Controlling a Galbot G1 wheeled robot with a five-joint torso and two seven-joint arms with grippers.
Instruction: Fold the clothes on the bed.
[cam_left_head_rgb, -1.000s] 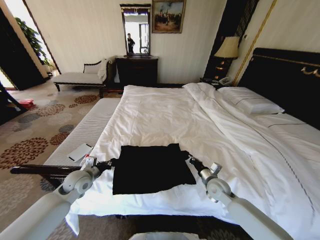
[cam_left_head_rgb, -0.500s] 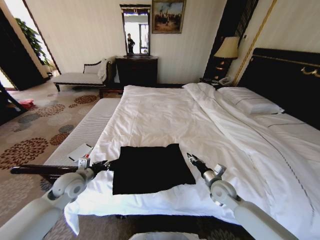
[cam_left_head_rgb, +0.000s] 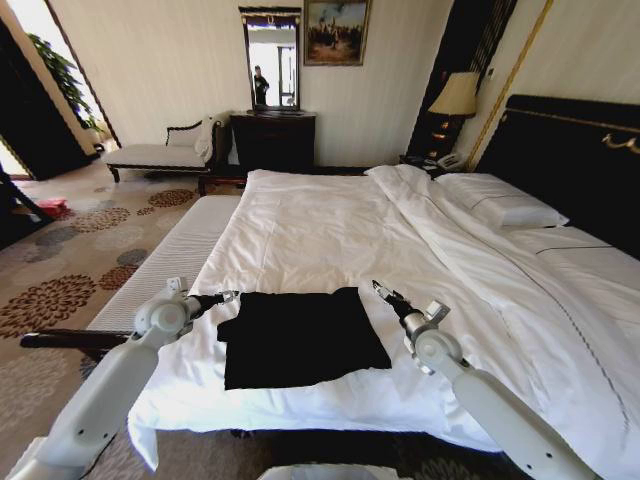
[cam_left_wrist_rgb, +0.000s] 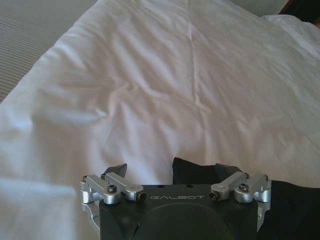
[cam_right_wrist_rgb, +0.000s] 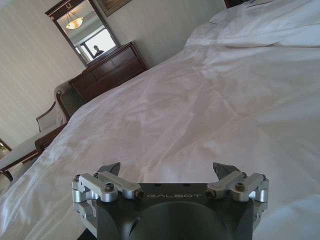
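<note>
The clothes, one black T-shirt (cam_left_head_rgb: 300, 338), lie folded into a rough rectangle near the foot of the bed (cam_left_head_rgb: 330, 225), with no lettering showing. My left gripper (cam_left_head_rgb: 232, 295) hovers open just off the shirt's far left corner. In the left wrist view, black fabric (cam_left_wrist_rgb: 295, 210) lies beside and under the open left gripper (cam_left_wrist_rgb: 170, 169), which holds nothing. My right gripper (cam_left_head_rgb: 378, 288) is open above the white duvet, just beyond the shirt's far right corner. The right wrist view shows the right gripper (cam_right_wrist_rgb: 167, 167) empty over the bed (cam_right_wrist_rgb: 200, 100).
A pale striped bench (cam_left_head_rgb: 175, 255) runs along the bed's left side with a white pad (cam_left_head_rgb: 160, 303) on it. Pillows (cam_left_head_rgb: 500, 205) and a dark headboard (cam_left_head_rgb: 570, 150) are at the right. A chaise (cam_left_head_rgb: 160, 155), dresser (cam_left_head_rgb: 273, 140) and lamp (cam_left_head_rgb: 457, 95) stand at the back.
Both grippers have lifted from the shirt's side edges and moved farther over the bed. The shirt stays lying folded, its left edge slightly ruffled.
</note>
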